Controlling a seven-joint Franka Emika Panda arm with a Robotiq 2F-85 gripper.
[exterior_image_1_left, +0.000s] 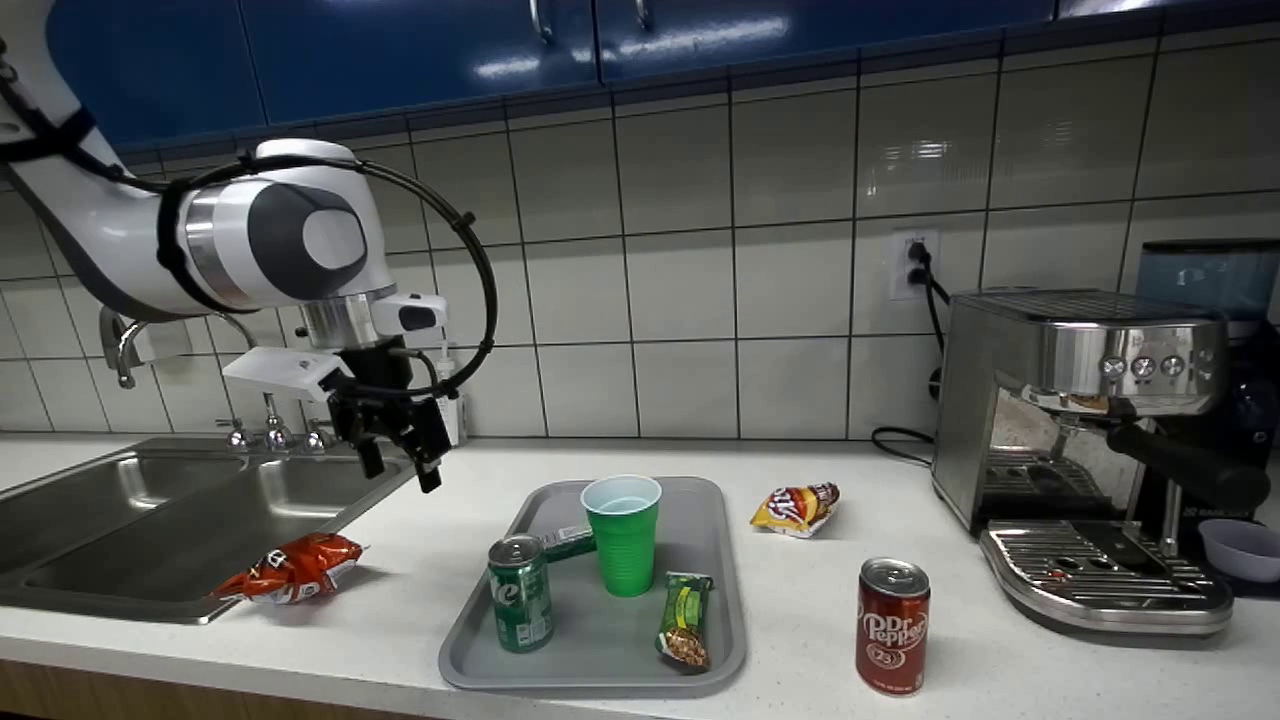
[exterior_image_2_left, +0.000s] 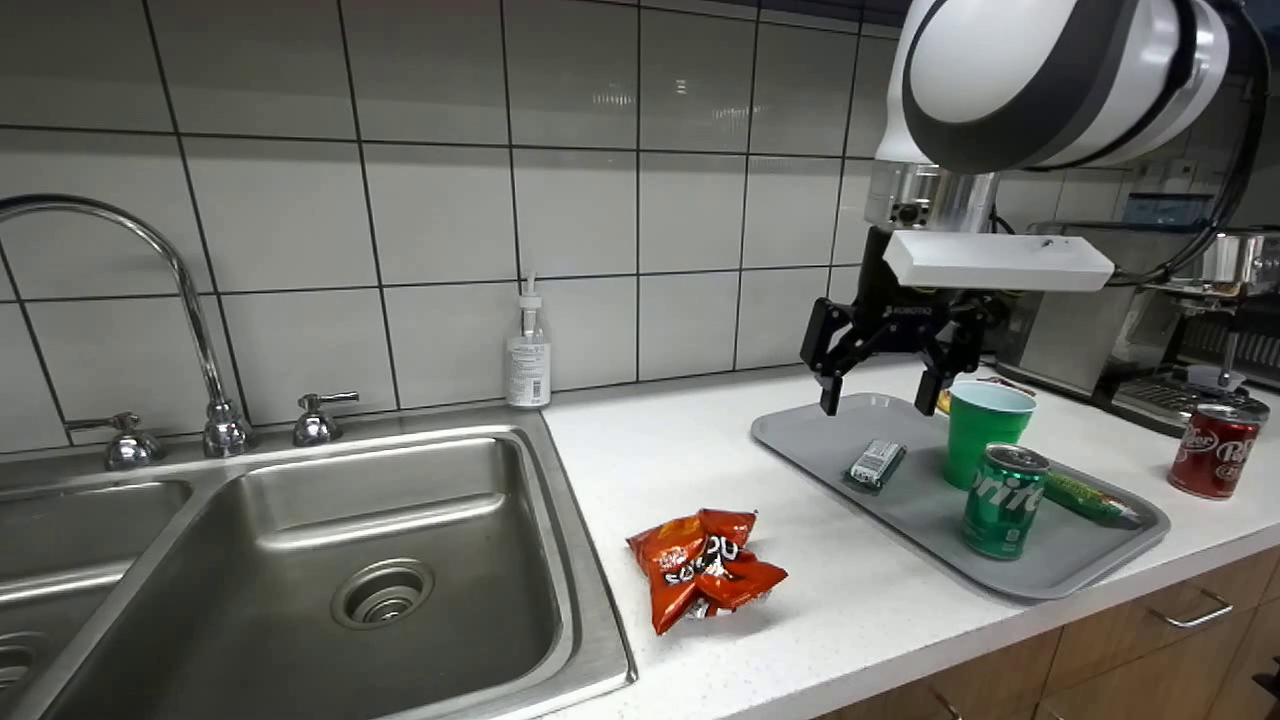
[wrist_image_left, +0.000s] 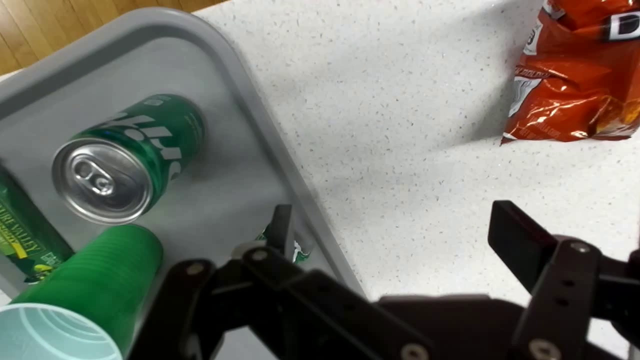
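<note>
White speckled desk (exterior_image_2_left: 650, 450) spread below your fingers (exterior_image_2_left: 830, 395), which hung wide apart, holding and touching nothing. On one side of them opened the steel sink (exterior_image_2_left: 470, 520); a low sweep that way could have shoved loose things over its edge. On the opposite side, well apart, the espresso machine (exterior_image_1_left: 1070, 350) looked the lesser hazard.

Lower down and just to that same side lay the grey tray (exterior_image_1_left: 590, 650). One fingertip showed over its margin in the wrist view, so a descent off line would have risked catching the rim, and a tipped or dragged tray could have upset whatever stood on it. Toward the sink from your fingers, below them, the red snack bag (wrist_image_left: 575, 90) rested on the desk; its slick, puffed film could have slid away if only one finger touched it, or split under a hard squeeze.

Beyond the tray's rim nearest the fingers, the green cup (exterior_image_1_left: 625, 550) stood upright and looked light enough to topple at a brush. The Sprite can (exterior_image_2_left: 1005, 500) stood near it, where that fall could have reached. Farther from the fingers, beyond the tray, were the Dr Pepper can (exterior_image_1_left: 892, 630) and a yellow bag (exterior_image_1_left: 797, 510). Smallest, the dark-green bar (exterior_image_2_left: 875, 465) lay on the tray, partly hidden behind a finger in the wrist view; a blind move could have crushed it.
</note>
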